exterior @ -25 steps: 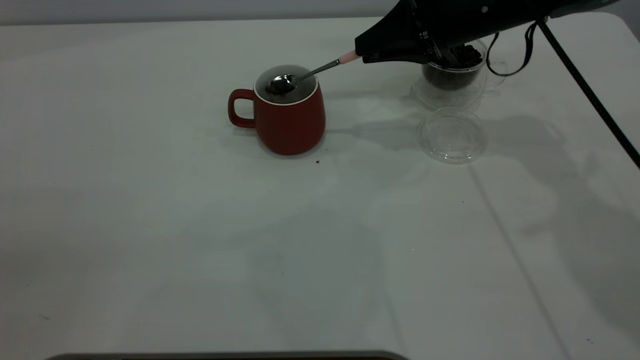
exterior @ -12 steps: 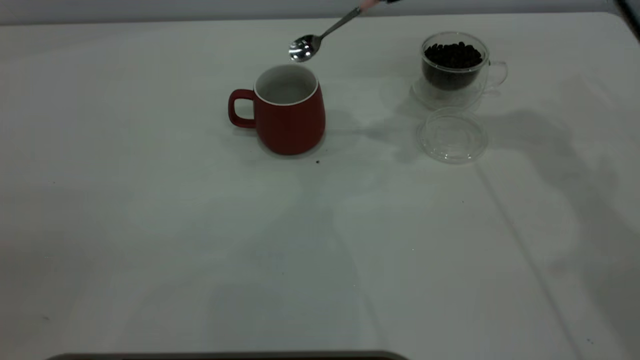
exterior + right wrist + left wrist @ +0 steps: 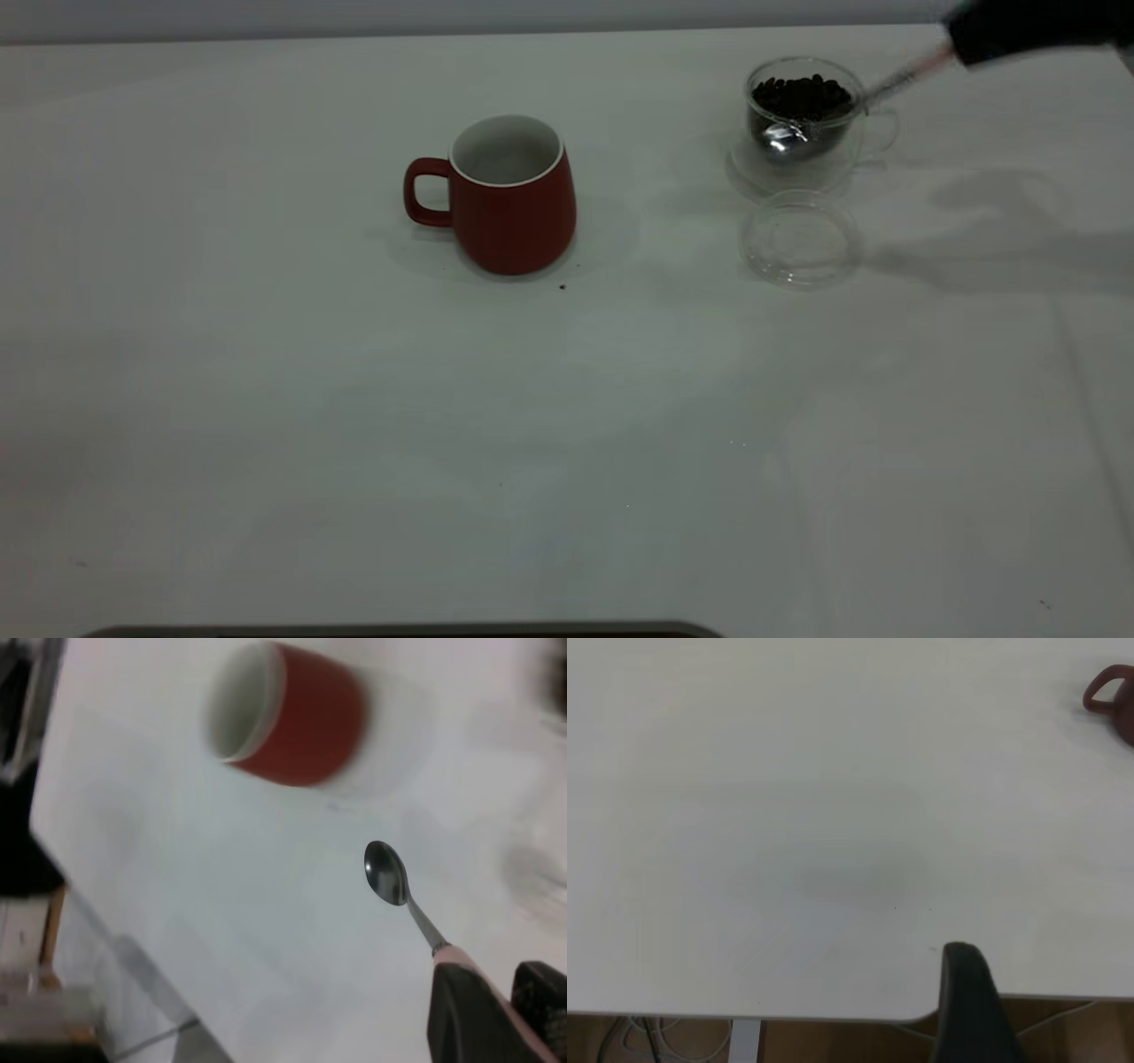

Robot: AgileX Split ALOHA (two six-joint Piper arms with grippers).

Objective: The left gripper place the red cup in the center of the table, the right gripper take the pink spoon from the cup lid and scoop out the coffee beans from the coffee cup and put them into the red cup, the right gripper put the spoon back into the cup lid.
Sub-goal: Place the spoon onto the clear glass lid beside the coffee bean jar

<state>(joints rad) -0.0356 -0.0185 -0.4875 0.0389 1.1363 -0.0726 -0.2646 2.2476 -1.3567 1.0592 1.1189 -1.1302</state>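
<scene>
The red cup point(image 3: 512, 195) stands upright on the white desk point(image 3: 354, 425) a little above and left of the frame's centre in the exterior view, its handle pointing left and its white inside showing. A tiny dark speck point(image 3: 563, 286) lies on the desk just below and right of its base. Toward the upper right sits the coffee cup point(image 3: 806, 120), clear glass and filled with coffee beans point(image 3: 802, 93), and just below it in the frame the cup lid point(image 3: 802, 239) lies flat with nothing on it. The right end effector point(image 3: 961, 44) comes in from the upper right corner, pinching the pale handle of the pink spoon point(image 3: 784, 139); the spoon slants down and left, with its shiny bowl seen against the near side of the coffee cup. In the right wrist view the spoon's bowl looks bare. The left end effector point(image 3: 970, 1001) shows only as one dark finger at the desk's edge in the left wrist view, well away from the cups, and I cannot tell whether it is spread or closed.
</scene>
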